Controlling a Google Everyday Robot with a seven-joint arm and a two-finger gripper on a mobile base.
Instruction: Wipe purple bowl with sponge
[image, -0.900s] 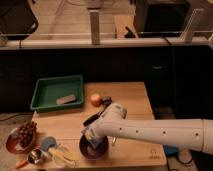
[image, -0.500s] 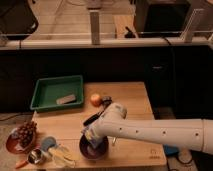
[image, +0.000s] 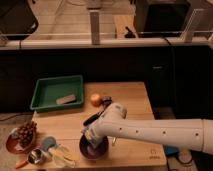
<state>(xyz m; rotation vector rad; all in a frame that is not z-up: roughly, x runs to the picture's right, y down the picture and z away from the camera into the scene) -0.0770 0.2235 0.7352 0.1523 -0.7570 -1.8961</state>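
The purple bowl (image: 95, 148) stands on the wooden table (image: 130, 100) near its front edge. My white arm reaches in from the right, and the gripper (image: 90, 135) is down over the bowl's back rim. It is shut on the sponge (image: 89, 136), a small pale-yellow block with a bluish side, held against the inside of the bowl. The arm hides the bowl's back rim.
A green tray (image: 55, 90) with a flat grey-beige slab (image: 65, 99) sits at the back left. An orange fruit (image: 95, 99) lies behind the arm. A reddish dish of dark grapes (image: 24, 135), a metal cup (image: 35, 156) and pale yellowish items (image: 62, 155) lie left of the bowl.
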